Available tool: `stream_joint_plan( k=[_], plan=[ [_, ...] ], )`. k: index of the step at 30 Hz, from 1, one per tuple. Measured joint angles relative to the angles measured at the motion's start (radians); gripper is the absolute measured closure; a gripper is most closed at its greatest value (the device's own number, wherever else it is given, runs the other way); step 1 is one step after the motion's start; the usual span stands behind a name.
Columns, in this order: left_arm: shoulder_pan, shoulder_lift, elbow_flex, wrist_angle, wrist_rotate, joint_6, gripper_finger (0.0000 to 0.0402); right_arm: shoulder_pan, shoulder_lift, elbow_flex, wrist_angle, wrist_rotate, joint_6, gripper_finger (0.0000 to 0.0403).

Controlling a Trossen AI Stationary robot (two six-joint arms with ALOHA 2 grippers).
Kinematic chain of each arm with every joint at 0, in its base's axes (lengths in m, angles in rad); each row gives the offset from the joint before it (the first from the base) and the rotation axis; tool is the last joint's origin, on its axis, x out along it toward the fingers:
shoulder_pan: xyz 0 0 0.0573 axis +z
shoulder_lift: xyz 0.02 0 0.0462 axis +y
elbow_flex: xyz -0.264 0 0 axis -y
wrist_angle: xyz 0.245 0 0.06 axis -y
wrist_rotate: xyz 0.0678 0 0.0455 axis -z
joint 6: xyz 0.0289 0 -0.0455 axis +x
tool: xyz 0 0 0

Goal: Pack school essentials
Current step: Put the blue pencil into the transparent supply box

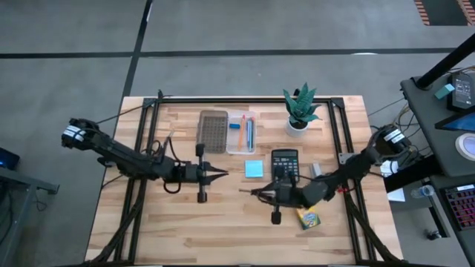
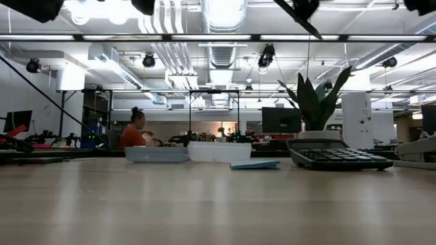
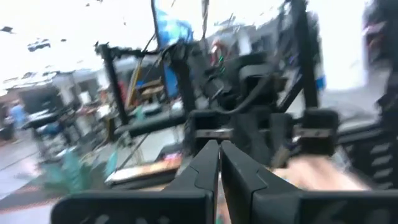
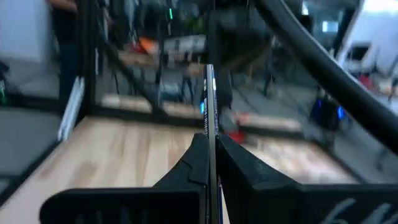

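My right gripper (image 1: 257, 193) hovers above the table's middle, just near of the light-blue sticky pad (image 1: 254, 169), and is shut on a thin pen (image 4: 209, 93) with a blue band. My left gripper (image 1: 223, 174) is shut and empty, level, pointing toward the table's right, left of the sticky pad. A clear case (image 1: 241, 132) near the far edge holds blue pens and a blue eraser. The yellow-green crayon box (image 1: 308, 219) lies flat, near of my right arm. The scissors are partly hidden under my left arm. My right gripper pinches the thin pen between its two fingers (image 4: 193, 158). The pen lies along the fingers and sticks out past their tips (image 4: 209, 115), pointing toward the table's left. The fingers come level from the right, and the pen is lifted clear of the table.
A dark brown tray (image 1: 213, 131) lies left of the clear case. A potted plant (image 1: 300, 111) stands at the far right and a black calculator (image 1: 284, 165) in front of it. A small grey block (image 1: 315, 170) lies right of the calculator. Bare wood (image 1: 185, 230) fills the near side.
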Motion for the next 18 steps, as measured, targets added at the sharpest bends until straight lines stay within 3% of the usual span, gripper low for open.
stream_joint_plan(
  k=[4,8,14,18],
  plan=[
    [0.031,0.071,-0.005,0.131,0.05,-0.06,0.0393,-0.044,-0.005,-0.006,0.106,-0.102,-0.079,0.039],
    [0.039,0.155,-0.004,0.233,0.072,-0.095,0.0354,-0.079,-0.009,0.0,0.124,-0.181,-0.106,0.039],
    [0.041,0.287,0.03,0.378,0.104,-0.112,0.0286,-0.114,-0.034,0.0,0.131,-0.195,-0.109,0.039],
    [0.045,0.381,0.076,0.477,0.108,-0.113,0.027,-0.122,-0.04,0.0,0.125,-0.222,-0.109,0.039]
  ],
)
